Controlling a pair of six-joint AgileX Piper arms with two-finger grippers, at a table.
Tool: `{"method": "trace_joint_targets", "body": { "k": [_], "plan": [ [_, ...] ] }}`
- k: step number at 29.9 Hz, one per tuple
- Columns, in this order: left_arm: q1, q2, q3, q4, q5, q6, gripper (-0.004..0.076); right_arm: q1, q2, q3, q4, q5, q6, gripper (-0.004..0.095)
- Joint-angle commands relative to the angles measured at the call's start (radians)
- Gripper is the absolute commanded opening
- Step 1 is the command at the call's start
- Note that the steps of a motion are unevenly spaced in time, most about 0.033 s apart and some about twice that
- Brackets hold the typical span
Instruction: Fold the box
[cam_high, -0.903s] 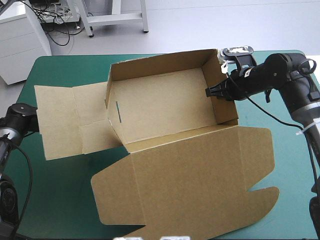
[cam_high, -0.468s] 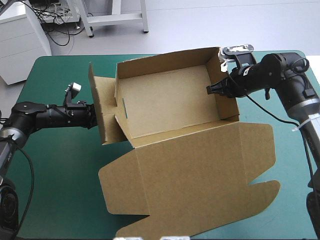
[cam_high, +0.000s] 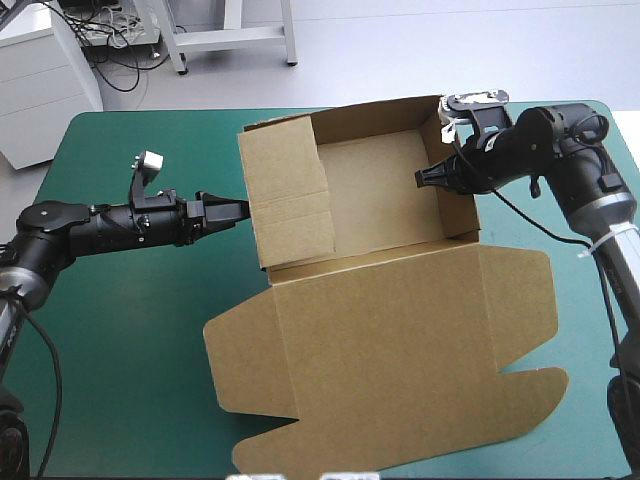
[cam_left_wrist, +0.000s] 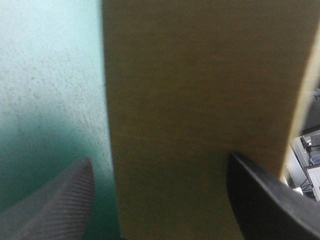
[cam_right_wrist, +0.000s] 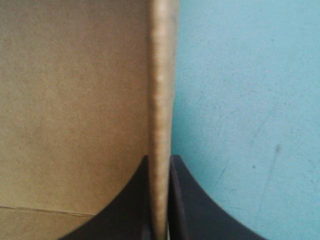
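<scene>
Lid (cam_high: 380, 360) lies flat, lower centre of frame. Beyond it, upper centre, the box (cam_high: 370, 215) stands as a tray, long axis left to right. Left gripper (cam_high: 243, 208): fingers apart, holding nothing, tips at the raised left flap (cam_high: 290, 195) directly ahead. Right gripper (cam_high: 422, 180): clamped on the right wall (cam_high: 458, 215). Judgement: the left arm is placed to press the flap inward.

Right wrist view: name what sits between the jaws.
The box: its raised wall stands edge-on, pinched between the jaws, shown in the right wrist view.
</scene>
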Motion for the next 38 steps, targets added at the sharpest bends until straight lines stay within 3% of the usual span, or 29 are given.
{"method": "trace_joint_targets", "body": {
  "k": [1,24,30,38],
  "plan": [
    [-0.007,-0.064,-0.027,-0.105,0.115,0.006,0.0525,-0.006,-0.034,-0.033,0.014,-0.050,0.013,-0.0008],
    [-0.007,-0.113,-0.027,-0.198,0.115,-0.027,0.0522,-0.001,-0.034,-0.033,-0.008,-0.076,0.046,-0.0008],
    [-0.028,-0.113,-0.039,-0.114,0.098,-0.082,0.0522,0.068,-0.034,-0.033,-0.053,-0.129,0.071,-0.0008],
    [-0.165,-0.113,-0.240,0.246,-0.060,-0.350,0.0522,0.137,-0.036,-0.045,-0.064,-0.165,0.110,-0.0008]
  ]
}}
